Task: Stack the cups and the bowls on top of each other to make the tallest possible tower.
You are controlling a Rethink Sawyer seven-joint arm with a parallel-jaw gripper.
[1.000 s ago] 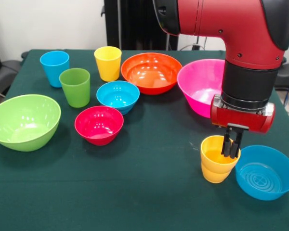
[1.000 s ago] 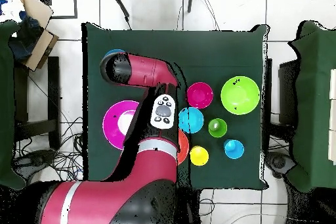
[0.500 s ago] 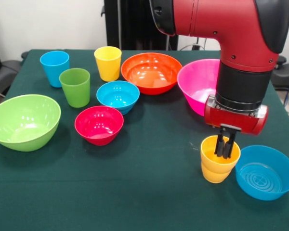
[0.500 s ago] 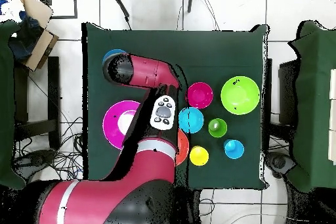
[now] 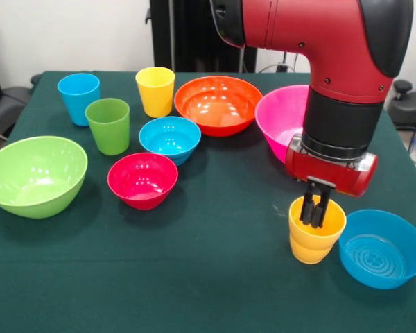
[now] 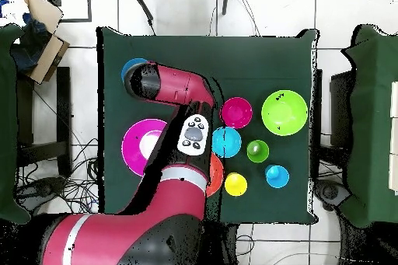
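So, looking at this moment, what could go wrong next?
1. The fingers are close together inside the yellow-orange cup, apparently gripping nothing, so lifting may leave the cup behind.
2. A blue bowl sits right beside the cup; sideways motion could push the cup into it.
3. The pink bowl is close behind the arm's wrist and might be bumped.

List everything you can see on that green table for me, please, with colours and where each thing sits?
Cups: four. Light blue cup and yellow cup at the back; green cup just in front of the light blue one; squat yellow-orange cup front right.
Bowls: six. Lime green bowl far left; red bowl centre; small blue bowl behind it; orange bowl at the back; pink bowl to its right; second blue bowl front right.
Table: one, dark green cloth.
Gripper: one, black, tips inside the yellow-orange cup's mouth.
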